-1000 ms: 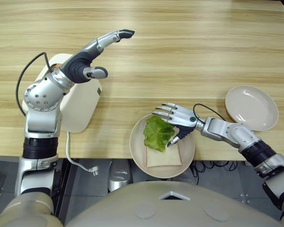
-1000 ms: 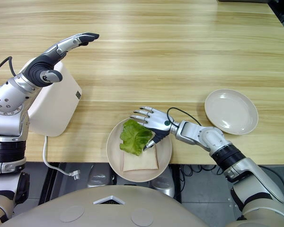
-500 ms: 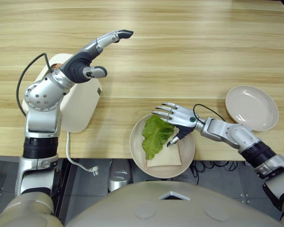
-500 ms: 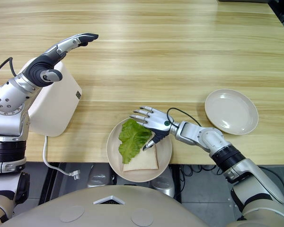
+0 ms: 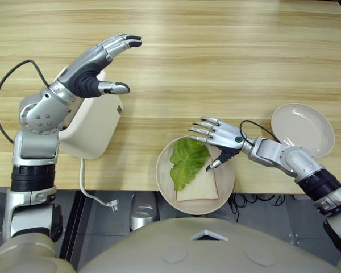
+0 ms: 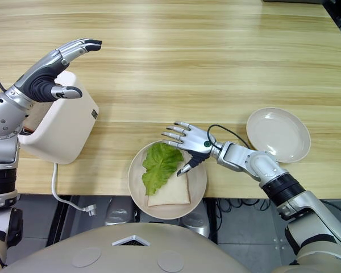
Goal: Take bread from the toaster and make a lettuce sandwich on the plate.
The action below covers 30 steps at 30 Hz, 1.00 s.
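We find the lettuce step effectively complete: the lettuce leaf [image 5: 186, 162] lies across the upper left of the bread slice [image 5: 202, 186], and both sit on the plate [image 5: 160, 179] at the near edge of the worktop [image 5: 216, 51]. The right hand [image 5: 221, 135] hangs just beside the leaf at the plate's far rim, fingers spread and holding nothing. The left hand [image 5: 96, 65] is raised above the toaster [image 5: 96, 128], likewise released and empty. In our judgement the sandwich lacks its top slice, so the next move calls for the left hand to descend to the toaster slot and draw out a second slice (the arm hides the slot, so we cannot tell whether bread is there). The right hand should clear the plate first. A second, smaller plate [image 5: 302, 129] stands well apart on the right.
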Available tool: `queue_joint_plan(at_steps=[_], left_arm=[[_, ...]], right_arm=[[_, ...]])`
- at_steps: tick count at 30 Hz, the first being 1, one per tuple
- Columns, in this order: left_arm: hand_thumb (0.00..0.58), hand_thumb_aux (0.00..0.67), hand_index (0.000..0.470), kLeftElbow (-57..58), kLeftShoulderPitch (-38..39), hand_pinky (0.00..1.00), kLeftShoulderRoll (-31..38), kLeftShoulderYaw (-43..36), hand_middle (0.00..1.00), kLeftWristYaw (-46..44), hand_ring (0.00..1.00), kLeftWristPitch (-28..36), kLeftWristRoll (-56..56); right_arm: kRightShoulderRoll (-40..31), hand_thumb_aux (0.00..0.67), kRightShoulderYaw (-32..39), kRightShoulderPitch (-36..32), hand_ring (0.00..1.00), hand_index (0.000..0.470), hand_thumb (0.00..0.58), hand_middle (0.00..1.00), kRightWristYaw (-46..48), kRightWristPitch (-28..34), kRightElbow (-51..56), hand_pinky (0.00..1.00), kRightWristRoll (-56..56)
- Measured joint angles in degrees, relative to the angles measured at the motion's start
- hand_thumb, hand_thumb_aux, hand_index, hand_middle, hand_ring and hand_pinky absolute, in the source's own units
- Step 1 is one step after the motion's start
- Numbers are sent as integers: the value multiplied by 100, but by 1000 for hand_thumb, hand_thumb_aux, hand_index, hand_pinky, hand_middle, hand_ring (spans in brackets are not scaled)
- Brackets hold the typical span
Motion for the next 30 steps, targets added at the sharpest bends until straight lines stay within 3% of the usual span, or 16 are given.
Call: queue_joint_plan(at_steps=[9, 13, 19, 30], left_arm=[[0, 0, 0, 4, 140, 0, 202, 207, 0, 168, 0, -15, 65], [0, 0, 0, 135, 167, 0, 688, 446, 0, 571, 0, 41, 873], [0, 0, 0, 415, 664, 0, 1439, 527, 0, 937, 0, 654, 2406], [0, 0, 0, 325, 1714, 0, 2004, 570, 0, 500, 0, 1811, 3112]], right_arm=[[-165, 0, 1, 114, 0, 0, 0, 0, 142, -52, -200, 0, -36], [-402, 0, -41, 303, 0, 0, 0, 0, 213, -88, -434, 0, -73], [-512, 0, -647, 523, 0, 0, 0, 0, 197, 125, -671, 0, 124], [-520, 0, -1068, 692, 0, 0, 0, 0, 104, 362, -662, 0, 174]])
